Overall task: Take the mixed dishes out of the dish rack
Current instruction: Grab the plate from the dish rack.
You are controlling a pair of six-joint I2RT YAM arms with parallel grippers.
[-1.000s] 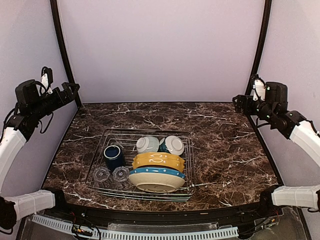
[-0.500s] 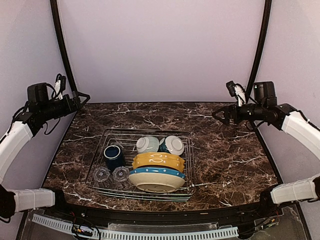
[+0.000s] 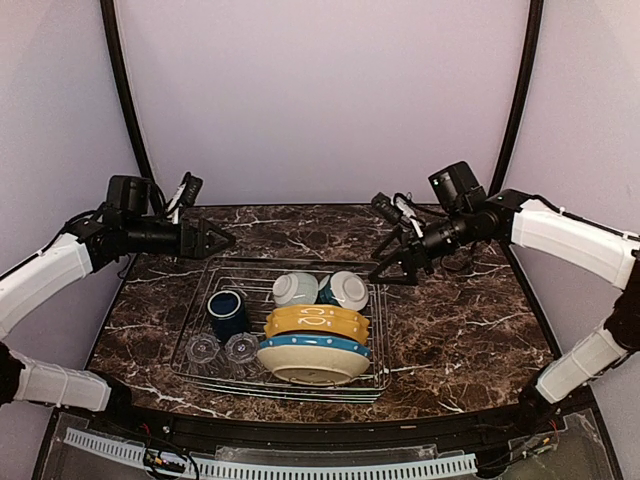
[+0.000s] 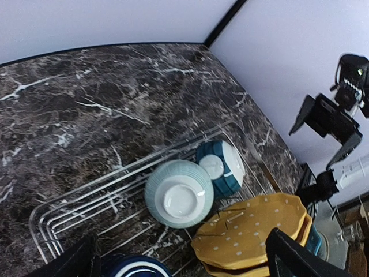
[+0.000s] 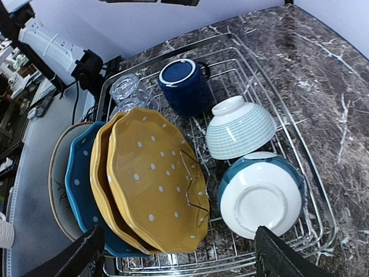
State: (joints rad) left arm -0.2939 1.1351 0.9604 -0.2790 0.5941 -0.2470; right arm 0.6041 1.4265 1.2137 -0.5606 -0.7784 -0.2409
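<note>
marble tabletop (image 3: pixel 450 320), loaded rack (image 3: pixel 300 262); left tool (image 3: pixel 222 240) and right tool (image 3: pixel 392 278), both spread wide, near its far edge; neither straddles a bowl (image 3: pixel 348 290).

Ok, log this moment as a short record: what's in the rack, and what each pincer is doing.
rack: dish rack on marble table
plates: yellow white-spotted plate and cream blue-rimmed plate, on edge, near right
bowls: pale bowl and teal bowl, tipped, far side
mug: dark blue mug, left side
glasses: clear glasses, near left corner
left pincer: open, empty, by far left corner
right pincer: open, empty, by far right corner
</note>
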